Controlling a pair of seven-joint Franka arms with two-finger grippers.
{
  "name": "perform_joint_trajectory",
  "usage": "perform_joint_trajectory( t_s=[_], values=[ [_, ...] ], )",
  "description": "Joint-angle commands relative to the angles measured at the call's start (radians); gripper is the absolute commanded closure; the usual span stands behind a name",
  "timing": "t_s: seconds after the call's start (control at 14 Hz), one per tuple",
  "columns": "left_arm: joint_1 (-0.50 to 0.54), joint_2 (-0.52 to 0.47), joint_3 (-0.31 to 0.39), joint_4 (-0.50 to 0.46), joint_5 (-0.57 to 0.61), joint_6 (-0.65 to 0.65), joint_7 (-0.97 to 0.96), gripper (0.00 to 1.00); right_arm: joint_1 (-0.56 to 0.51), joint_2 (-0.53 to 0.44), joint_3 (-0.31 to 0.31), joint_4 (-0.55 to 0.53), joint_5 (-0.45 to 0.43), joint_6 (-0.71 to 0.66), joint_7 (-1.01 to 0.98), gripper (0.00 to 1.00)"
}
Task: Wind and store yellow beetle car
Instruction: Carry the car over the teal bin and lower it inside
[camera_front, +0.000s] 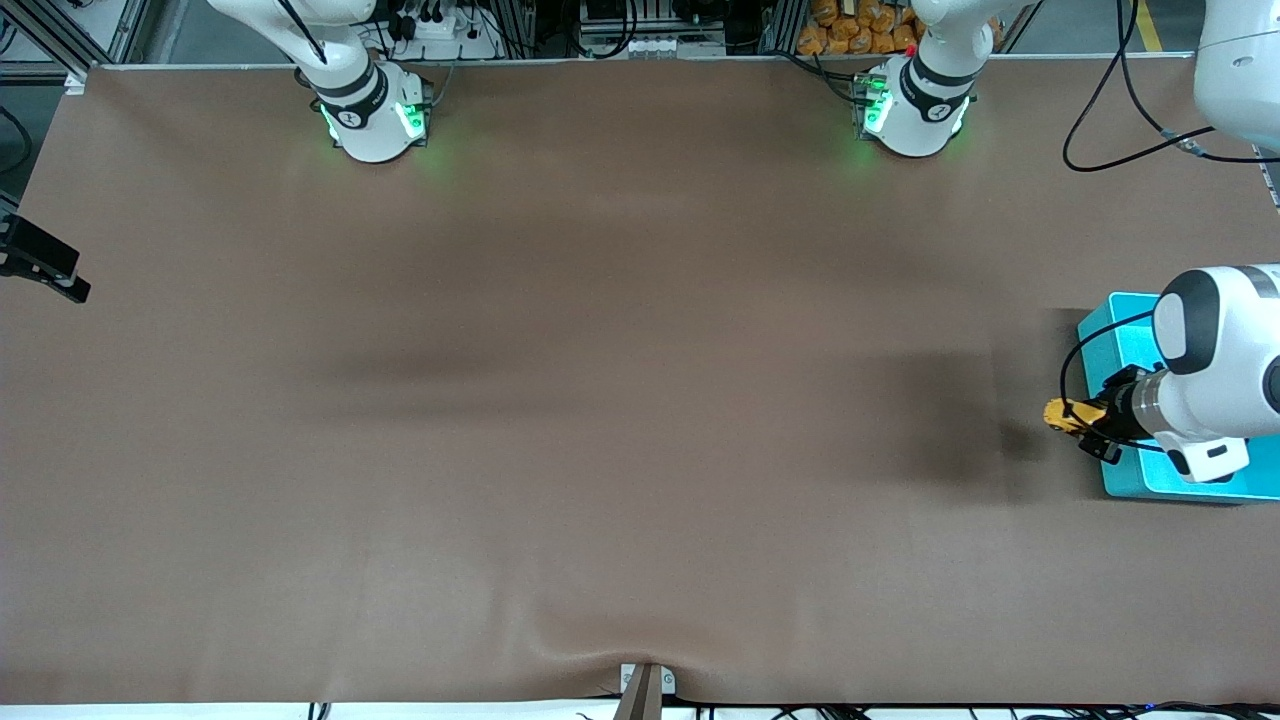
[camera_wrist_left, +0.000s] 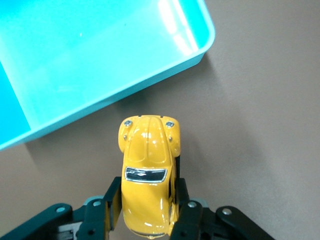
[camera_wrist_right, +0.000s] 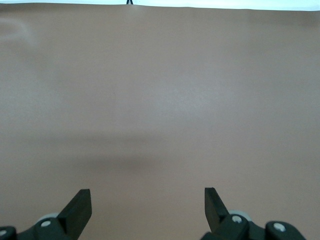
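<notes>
Brown matte covering runs across the whole worktop (camera_front: 600, 400), with a soft ripple at the edge nearest the front camera, and nearly all of it lies open for movement. The one crowded spot is the left arm's end, where a turquoise bin (camera_front: 1125, 480) sits close to the worktop's edge. In the left wrist view the bin's (camera_wrist_left: 100, 65) rounded corner and low rim show, with a strip of bare brown between that rim and the car.

The left tool (camera_front: 1085, 425) hangs over the worktop just beside the bin, on the side toward the right arm's end, and it is clamped on the yellow beetle car (camera_front: 1062, 414). In the left wrist view the black fingers (camera_wrist_left: 112, 200) press both flanks of the car (camera_wrist_left: 148, 175) at its rear half. Its roof is up, and its rounded hood and two small headlights jut out past the fingertips. The long axis runs straight out from the tool, nose toward the bin's rim. From the front camera the car pokes out of the tool toward the right arm's end, over the bin's shadow.

The right tool (camera_wrist_right: 147, 202) is over bare brown surface with its fingers (camera_wrist_right: 80, 205) spread wide and nothing between them; the right arm waits. The arms' white bases glow green along the edge farthest from the front camera.
</notes>
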Motion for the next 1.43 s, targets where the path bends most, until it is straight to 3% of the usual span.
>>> perform_joint_trajectory(
  t_s=[0.0,0.43,1.35],
  values=[
    [0.002,-0.022,0.001,0.019,0.022,-0.035,0.104,1.0,0.004,-0.012,-0.007,-0.011,0.019,0.005,0.008,0.0],
    [0.028,-0.05,0.002,0.072,0.001,-0.035,0.364,1.0,0.004,-0.012,-0.005,-0.011,0.019,0.0,0.007,0.0],
    [0.139,-0.068,0.008,0.066,0.015,-0.075,0.869,1.0,0.007,-0.012,-0.007,-0.011,0.022,-0.005,0.008,0.0]
  ],
)
